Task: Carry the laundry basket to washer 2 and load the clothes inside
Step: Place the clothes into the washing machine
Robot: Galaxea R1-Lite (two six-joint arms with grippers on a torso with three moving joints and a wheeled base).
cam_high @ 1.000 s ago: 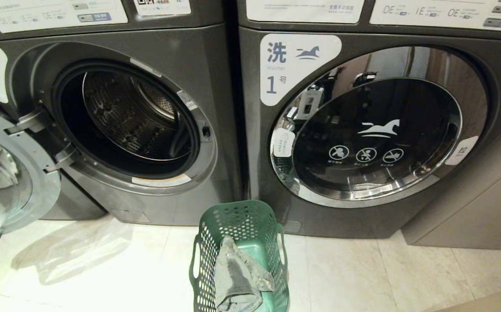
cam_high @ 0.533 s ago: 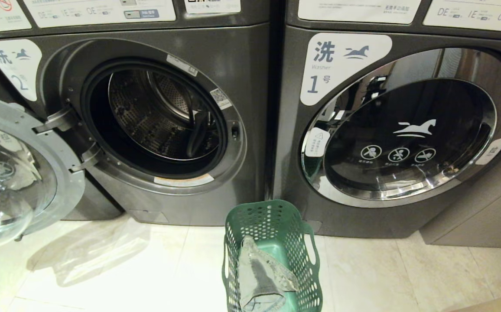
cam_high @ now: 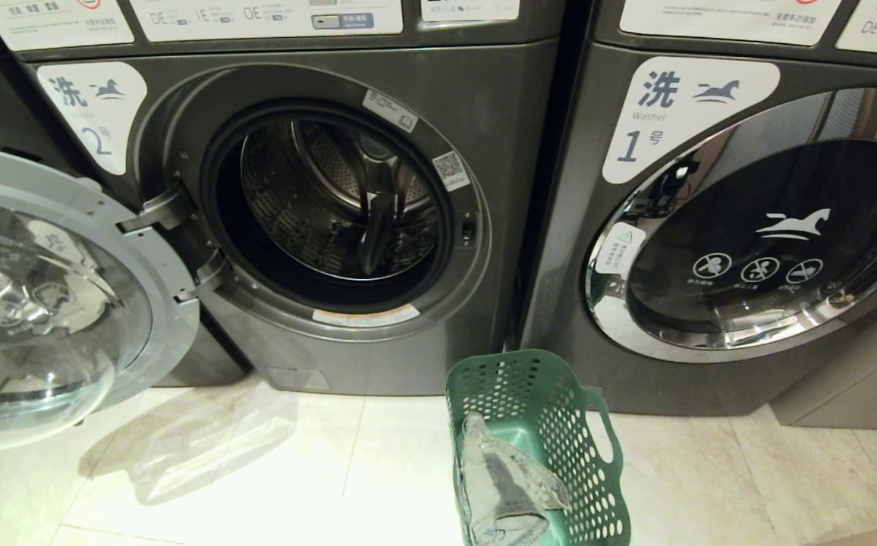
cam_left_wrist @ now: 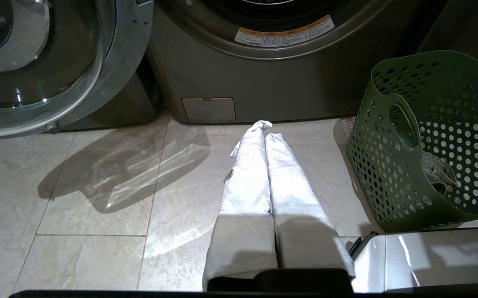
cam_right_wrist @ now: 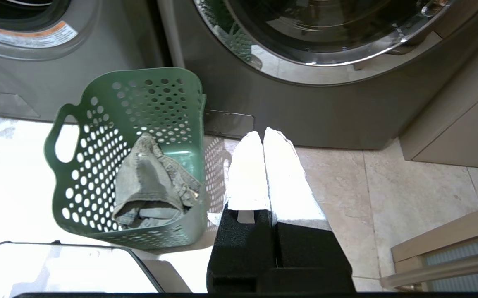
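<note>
In the head view, washer 2 (cam_high: 332,220) fills the upper left and centre of the frame, its door (cam_high: 51,303) swung wide open at the left edge and the drum dark and bare behind the opening. Washer 1 (cam_high: 749,227) sits shut at the upper right. The basket (cam_high: 560,409) stands on the floor tiles (cam_high: 256,470) at bottom centre, just before the gap between the two washers, with the clothes (cam_high: 507,485) slumped inside against its near wall; neither arm shows here. In the left wrist view, the left tool (cam_left_wrist: 266,128) hangs over the floor at centre frame, its two padded fingers pressed together and holding nothing, with the basket (cam_left_wrist: 429,140) at the right edge and well apart from it. In the right wrist view, the right tool (cam_right_wrist: 264,136) is likewise closed and empty at centre, the basket (cam_right_wrist: 111,124) just beside it at the left, and the clothes (cam_right_wrist: 152,182) lie crumpled on the basket's bottom. The basket looks like light, fairly stiff plastic that may flex; its side slot handles, or the rim by them, seem the places to grip. The garment looks soft, limp and light, so a pinch on a raised fold should lift it, though it will dangle and could snag on the basket's rim or the door opening.
</note>
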